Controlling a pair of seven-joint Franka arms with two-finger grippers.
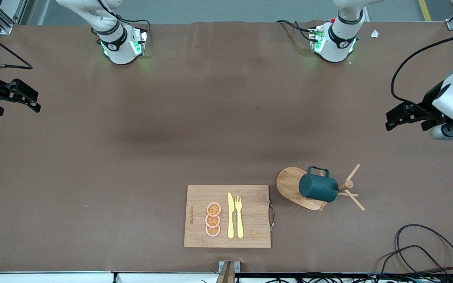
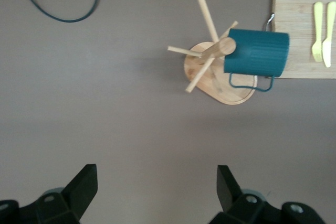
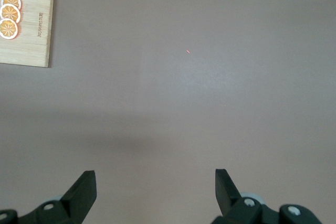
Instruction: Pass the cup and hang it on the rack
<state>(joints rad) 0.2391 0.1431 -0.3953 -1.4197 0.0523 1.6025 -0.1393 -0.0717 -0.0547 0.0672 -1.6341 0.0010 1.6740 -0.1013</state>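
Observation:
The dark teal ribbed cup (image 1: pixel 317 188) hangs on the light wooden rack (image 1: pixel 289 182), tipped on its side against the central post and above the oval base. The left wrist view shows the cup (image 2: pixel 257 51) and the rack (image 2: pixel 220 85) from above, well apart from my gripper. My left gripper (image 1: pixel 389 121) hovers open and empty over the table's left-arm end (image 2: pixel 157 174). My right gripper (image 1: pixel 35 103) hovers open and empty over the right-arm end, with only bare table under it (image 3: pixel 155 179).
A bamboo cutting board (image 1: pixel 256 220) lies beside the rack, toward the right arm's end, bearing three orange slices (image 1: pixel 213 219), a yellow knife (image 1: pixel 231 216) and a fork (image 1: pixel 239 216). Black cables (image 1: pixel 419 251) loop near the front edge at the left arm's end.

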